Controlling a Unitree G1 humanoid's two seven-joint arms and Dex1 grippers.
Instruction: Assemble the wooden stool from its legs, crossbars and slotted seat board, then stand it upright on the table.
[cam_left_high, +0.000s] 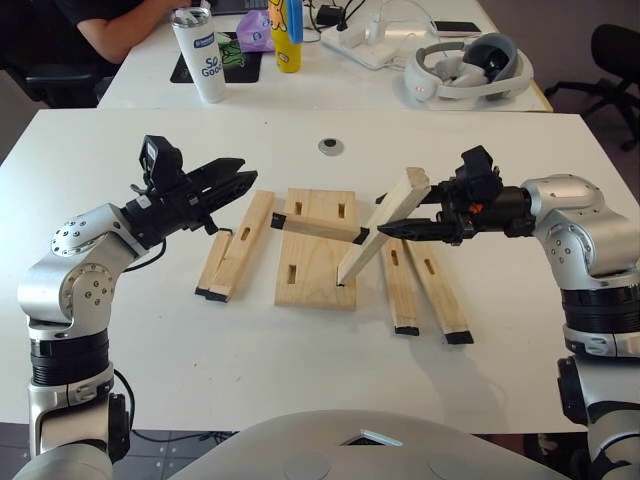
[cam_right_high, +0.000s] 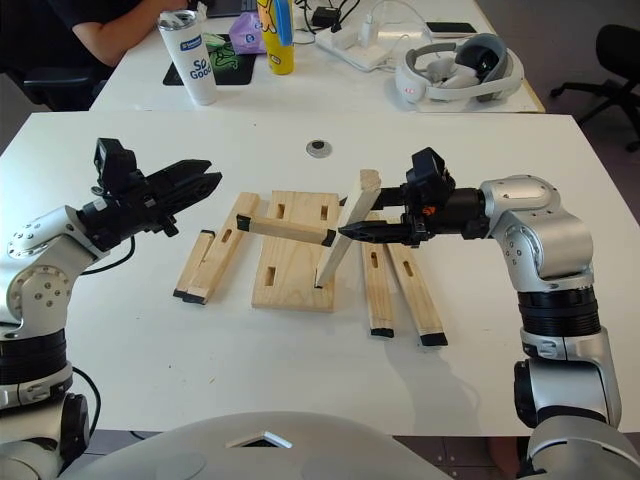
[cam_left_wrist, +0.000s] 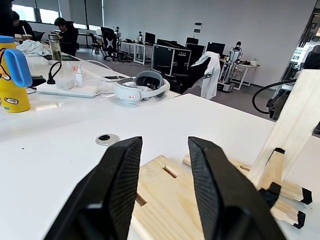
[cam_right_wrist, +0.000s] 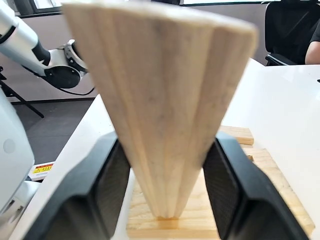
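The slotted seat board (cam_left_high: 310, 268) lies flat mid-table. A crossbar (cam_left_high: 320, 228) with black ends juts out in the air above it. My right gripper (cam_left_high: 386, 229) is shut on a wooden leg (cam_left_high: 400, 200), which leans with its lower end on the board's right edge. In the right wrist view that leg (cam_right_wrist: 160, 100) sits clamped between both fingers (cam_right_wrist: 107, 185). Two more wooden pieces (cam_left_high: 240, 240) lie left of the board, and two (cam_left_high: 420, 285) lie to its right. My left gripper (cam_left_high: 232, 182) hovers open and empty above the left pieces, pointing at the board (cam_left_wrist: 165, 200).
A round grommet (cam_left_high: 330, 146) sits in the table behind the board. The back table holds a white tumbler (cam_left_high: 200, 55), a yellow bottle (cam_left_high: 287, 35) and a headset (cam_left_high: 470, 65). Bare tabletop (cam_left_high: 300, 370) stretches along the front edge.
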